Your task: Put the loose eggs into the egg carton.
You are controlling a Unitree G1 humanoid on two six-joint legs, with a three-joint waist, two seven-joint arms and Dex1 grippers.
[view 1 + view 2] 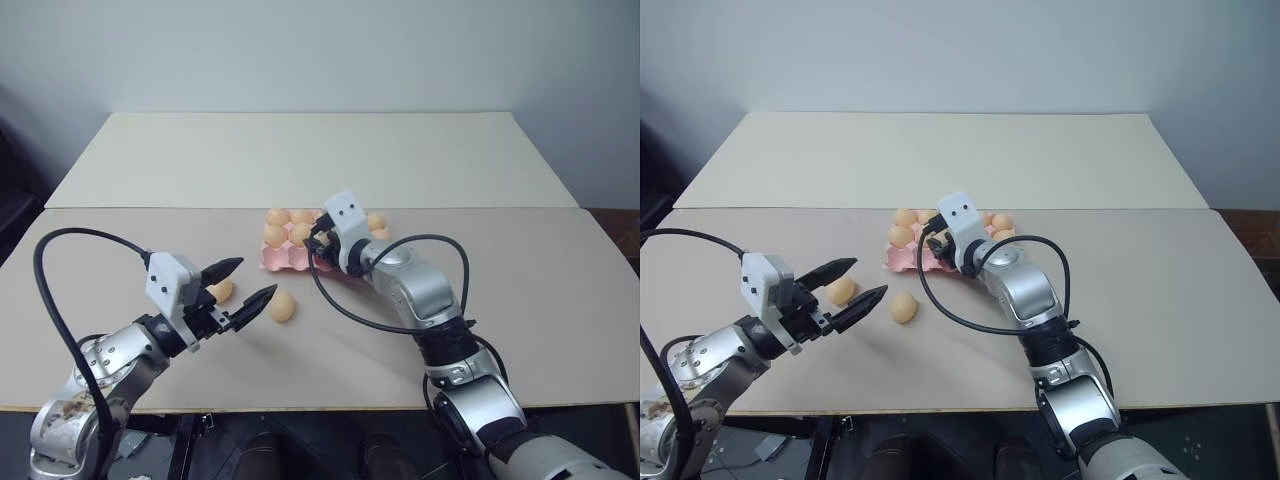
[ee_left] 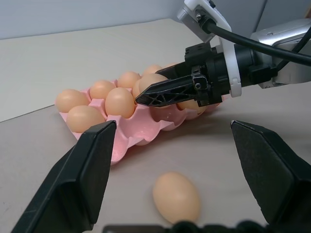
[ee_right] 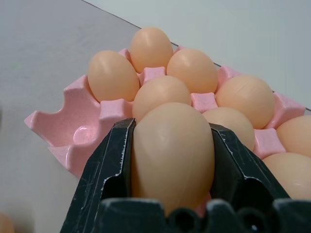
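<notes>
Two loose eggs lie on the table point(image 1: 480, 350) near the left pincer point(image 1: 238, 281): one egg point(image 1: 283, 307) just past its fingertips, another egg point(image 1: 221, 291) between its fingers as the head views show it. Left pincer is spread wide and holds nothing. Right pincer point(image 3: 172, 160) is pinching a third egg point(image 3: 172, 150) and hangs over the near edge of the egg carton point(image 3: 63, 131), which sits mid-table with most cups already filled.

Step in hand, as I judge it: seating the held egg. An empty cup point(image 3: 85, 133) shows at the carton's near corner, to one side of the held egg. Advice: keep the egg over the cup beneath it, lower until its end rests in the hollow, then release gently. Risk: knocking the neighbouring seated eggs, or dropping from height.
</notes>
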